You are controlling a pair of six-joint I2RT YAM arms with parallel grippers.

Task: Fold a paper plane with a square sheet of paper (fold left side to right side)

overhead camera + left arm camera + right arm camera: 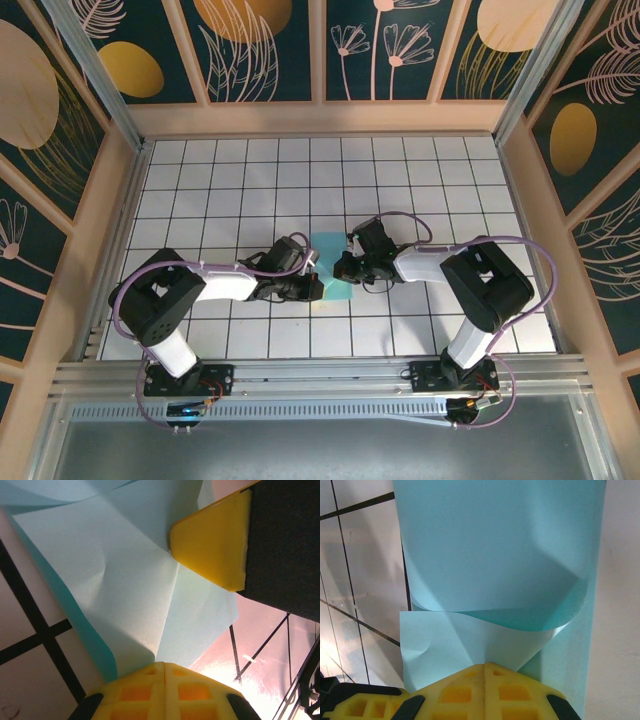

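Top external puts the square sheet of paper (330, 262) on the white-tiled tabletop (230, 170) directly between the arms, its long axis running away from the bases; the left end effector (312, 287) meets its near left edge and the right end effector (347, 266) reaches over its right edge to the middle, both close; both are clamped fully together, each seemingly pinching paper at the tips; right wrist shows an upper layer arching loose over the lower one, so the fold likely needs carrying rightward and flattening
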